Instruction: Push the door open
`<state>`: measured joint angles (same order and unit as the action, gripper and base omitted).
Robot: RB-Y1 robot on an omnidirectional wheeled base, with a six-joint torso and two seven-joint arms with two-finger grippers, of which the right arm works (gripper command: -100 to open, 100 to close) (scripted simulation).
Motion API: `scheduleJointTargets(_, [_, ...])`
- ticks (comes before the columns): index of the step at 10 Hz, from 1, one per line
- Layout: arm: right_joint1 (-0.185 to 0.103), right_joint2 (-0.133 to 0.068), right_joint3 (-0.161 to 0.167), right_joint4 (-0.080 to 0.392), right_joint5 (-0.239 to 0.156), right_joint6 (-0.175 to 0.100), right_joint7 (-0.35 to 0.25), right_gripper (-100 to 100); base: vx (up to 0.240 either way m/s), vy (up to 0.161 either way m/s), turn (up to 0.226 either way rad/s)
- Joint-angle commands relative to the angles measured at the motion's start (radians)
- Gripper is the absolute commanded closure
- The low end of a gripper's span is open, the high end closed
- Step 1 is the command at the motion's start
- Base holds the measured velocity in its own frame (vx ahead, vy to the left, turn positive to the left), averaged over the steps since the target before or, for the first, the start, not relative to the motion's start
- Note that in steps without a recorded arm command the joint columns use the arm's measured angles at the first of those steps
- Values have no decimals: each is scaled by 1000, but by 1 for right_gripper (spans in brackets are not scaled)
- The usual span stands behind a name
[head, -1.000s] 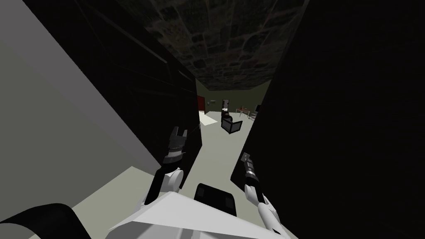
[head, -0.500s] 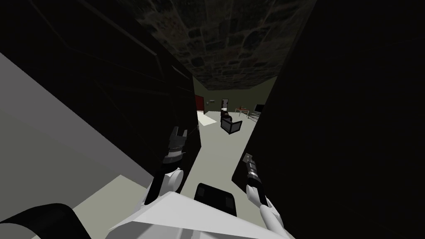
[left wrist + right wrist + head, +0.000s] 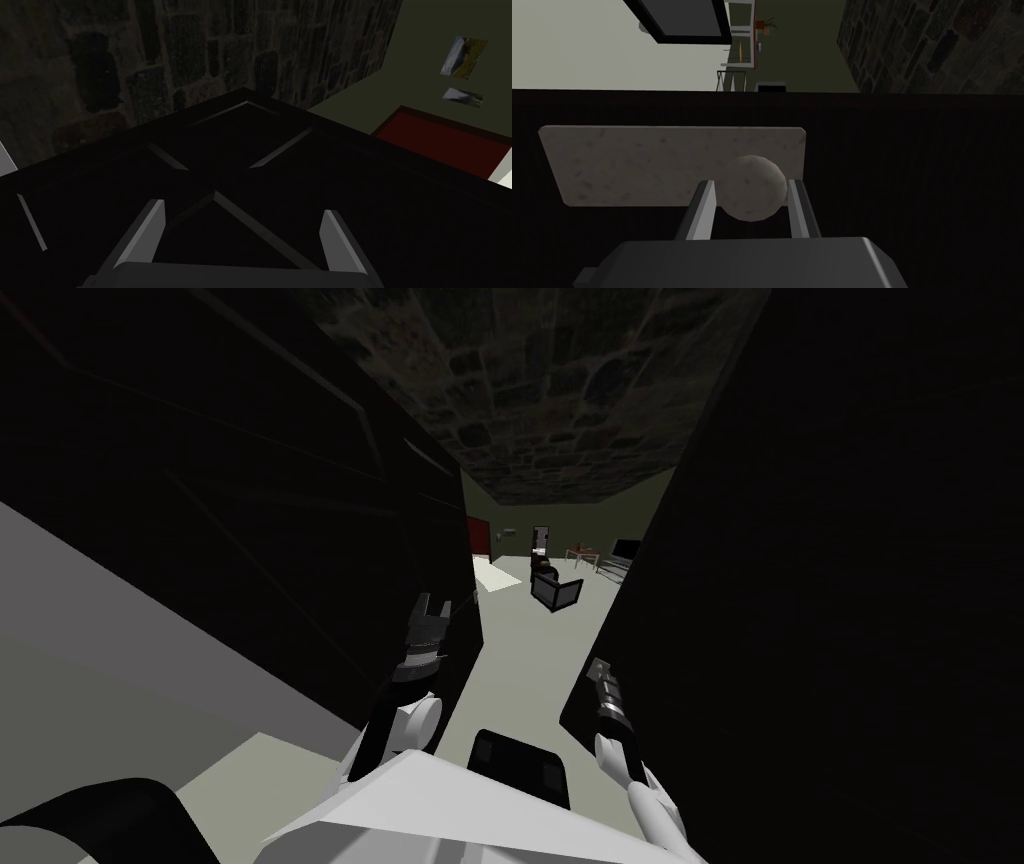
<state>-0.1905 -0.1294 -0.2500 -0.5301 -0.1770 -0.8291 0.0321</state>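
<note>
A dark door [image 3: 850, 588] fills the right of the head view, and my right gripper [image 3: 597, 670] is at its edge. In the right wrist view that gripper [image 3: 751, 186] is shut on the door's round, pale knob [image 3: 752, 192], which sits on a pale plate [image 3: 637, 162]. At the left stands a dark panelled leaf [image 3: 250, 488], with my left gripper [image 3: 432, 610] against it. The left wrist view shows the left gripper [image 3: 242, 210] open, close over the raised panel lines [image 3: 250, 150], with nothing between its fingers.
Between the two dark surfaces a narrow gap gives onto a pale floor [image 3: 530, 648]. Beyond it are a dark box-like seat [image 3: 557, 590], a red door [image 3: 480, 538] and a small table [image 3: 583, 556]. A stone-patterned ceiling spreads above, and a grey wall [image 3: 100, 668] stands at the left.
The gap between the dark surfaces has widened a little and more of the far room shows at the right. The grey wall has slid lower left. The left arm keeps its pose; the right arm has moved a little to the right.
</note>
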Motion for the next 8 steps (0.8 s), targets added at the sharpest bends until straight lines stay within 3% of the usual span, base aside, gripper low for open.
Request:
scheduleJointTargets(1, [-2, -15, -27, 18, -16, -9, 6, 100, 133, 73, -70])
scheduleJointTargets(4, [0, -19, -42, 19, -25, -9, 11, 100, 158, 50, -65])
scheduleJointTargets(8, [4, -31, -87, 23, -52, -10, 26, 100, 200, 23, -53])
